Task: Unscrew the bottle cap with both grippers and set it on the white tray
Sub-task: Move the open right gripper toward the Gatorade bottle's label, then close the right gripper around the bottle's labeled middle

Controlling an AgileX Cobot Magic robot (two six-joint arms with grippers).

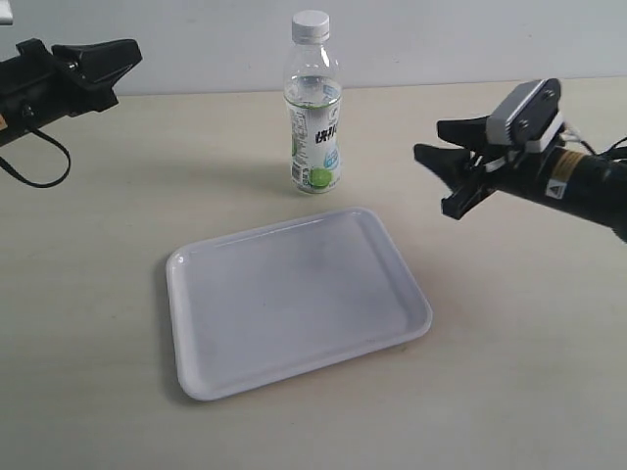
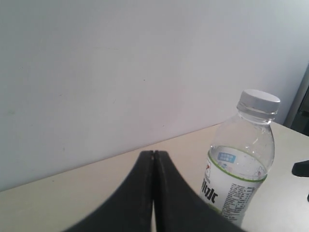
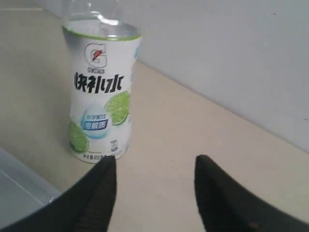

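A pale beige surface runs back to a plain light wall. On it the bottle stands upright, just behind the white tray and not touching it. The bottle cap sits on the neck, and the tray holds nothing. You are at the approach, with no grasp made. Your left hand hangs well to the left of the bottle at about cap height, its jaws pressed together on nothing. Your right hand hovers to the right, level with the label, jaws parted and aimed at the bottle's body but apart from it. Next, I judge, you close the right hand around the labelled body firmly enough that the bottle cannot spin. The left hand must open before it can take the cap.
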